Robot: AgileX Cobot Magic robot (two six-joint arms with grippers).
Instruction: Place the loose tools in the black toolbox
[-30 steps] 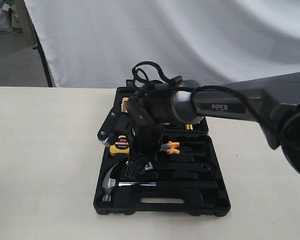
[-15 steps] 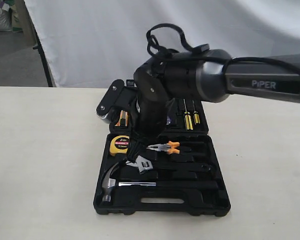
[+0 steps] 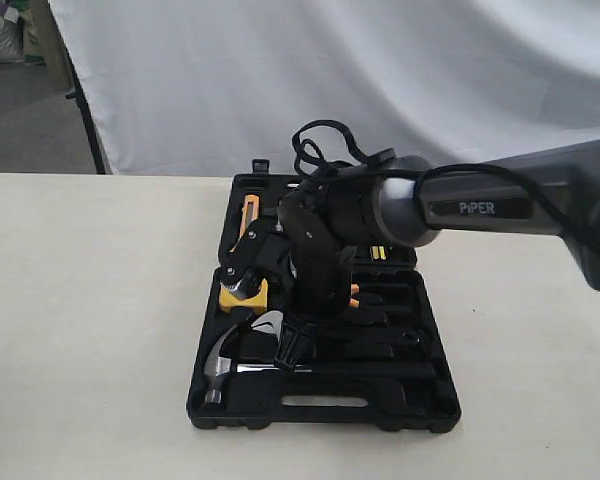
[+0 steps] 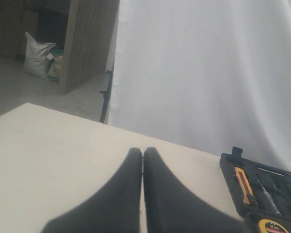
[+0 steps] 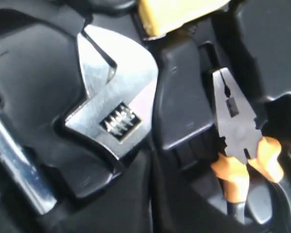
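Exterior view: the black toolbox (image 3: 410, 408) lies open on the pale desk (image 3: 90, 330), slot handle toward the near edge. The claw hammer (image 3: 223, 368) rests in the near half, its long axis running left to right along that edge, head at the left end, steel shaft leading right. The right arm reaches in from the right and its tool (image 3: 286, 352) points down into the case, just right of the silver wrench (image 3: 264, 325) head. The wrench handle is lost against the black. A yellow tape measure (image 3: 242, 296) sits behind the wrench head.

Left wrist view: the left tool (image 4: 143, 158) hangs over bare desk, fingers pressed together and empty, the toolbox corner (image 4: 230, 161) off to one side.

Right wrist view: the right tool (image 5: 152, 162) is pressed together with nothing between its fingers, tips at the neck of the wrench (image 5: 114, 97); whether they touch it I cannot tell. The wrench lies flat in its recess, open mouth pointing away from the tool. Orange-handled pliers (image 5: 235, 126) lie beside it, nose the same way, and the hammer shaft (image 5: 14, 162) crosses on the other side
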